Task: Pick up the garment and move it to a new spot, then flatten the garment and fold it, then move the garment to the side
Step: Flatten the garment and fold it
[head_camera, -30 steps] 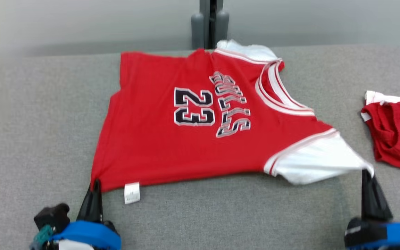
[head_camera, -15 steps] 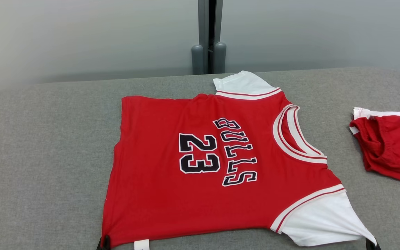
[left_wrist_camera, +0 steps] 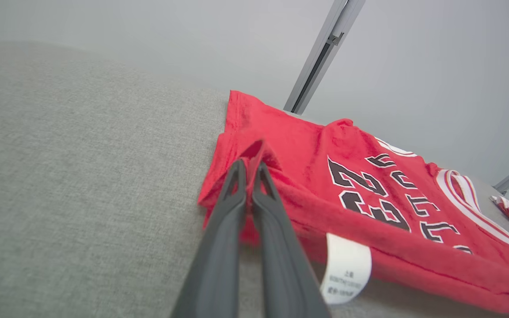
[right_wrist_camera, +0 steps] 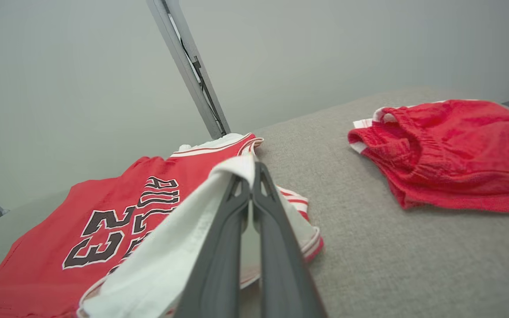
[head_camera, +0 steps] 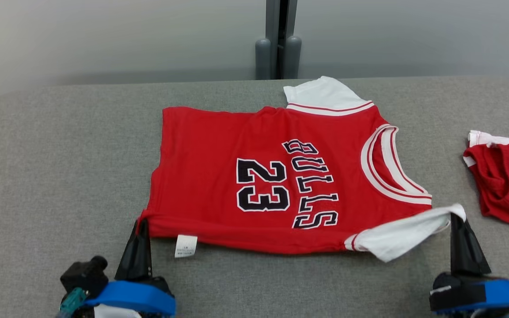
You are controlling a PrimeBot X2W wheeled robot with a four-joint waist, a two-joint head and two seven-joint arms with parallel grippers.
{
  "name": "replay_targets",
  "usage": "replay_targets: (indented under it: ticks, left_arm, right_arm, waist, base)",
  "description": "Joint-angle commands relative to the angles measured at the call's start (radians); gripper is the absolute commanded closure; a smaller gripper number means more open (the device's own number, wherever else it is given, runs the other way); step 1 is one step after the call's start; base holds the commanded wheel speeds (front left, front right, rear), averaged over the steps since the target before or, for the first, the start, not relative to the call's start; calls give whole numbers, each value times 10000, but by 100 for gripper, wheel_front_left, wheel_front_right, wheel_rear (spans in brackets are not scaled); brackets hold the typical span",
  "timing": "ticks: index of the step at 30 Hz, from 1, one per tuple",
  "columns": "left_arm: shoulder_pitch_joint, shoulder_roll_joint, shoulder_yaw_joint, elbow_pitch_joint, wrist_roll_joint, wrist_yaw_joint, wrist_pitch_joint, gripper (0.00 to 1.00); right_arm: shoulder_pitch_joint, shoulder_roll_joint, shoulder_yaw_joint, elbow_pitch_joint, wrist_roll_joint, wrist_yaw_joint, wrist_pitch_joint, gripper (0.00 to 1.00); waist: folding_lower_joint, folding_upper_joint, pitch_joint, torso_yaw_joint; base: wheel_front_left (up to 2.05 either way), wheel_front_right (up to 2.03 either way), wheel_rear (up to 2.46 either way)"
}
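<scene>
Left tool point(head_camera: 143, 222) pinching jersey point(head_camera: 219, 145) hem corner | right tool point(head_camera: 456, 216) pinching white sleeve point(head_camera: 407, 232) tip | both pointing forward

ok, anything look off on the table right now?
Jersey isn't flat: its near edge is lifted and rolled, hem corner pinched in the left jaws, white sleeve stretched up in the right jaws. Care tag hangs out. Red shorts lie crumpled at right.
</scene>
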Motion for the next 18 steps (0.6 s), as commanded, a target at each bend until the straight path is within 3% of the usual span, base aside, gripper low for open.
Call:
replay_targets:
  ticks: [1,10,18]
  left_arm:
    - [-475,-7,-54,68,-54,-16,-43,100]
    - [-2258,-3,-208,731,-96,-16,-43,100]
    - [-3250,39,-154,1682,-15,-17,-41,100]
  right_arm:
    - [-579,-10,78,150,-154,1,-36,100]
    - [-3036,-10,-127,1151,-796,1,-33,100]
    - [-4133,-10,-788,2105,-1237,1,-35,100]
  waist:
    - [0,-1,189,52]
    - [0,-1,1067,244]
    - [0,-1,1539,343]
  base:
    - [0,0,0]
    - [0,0,0]
    - [0,0,0]
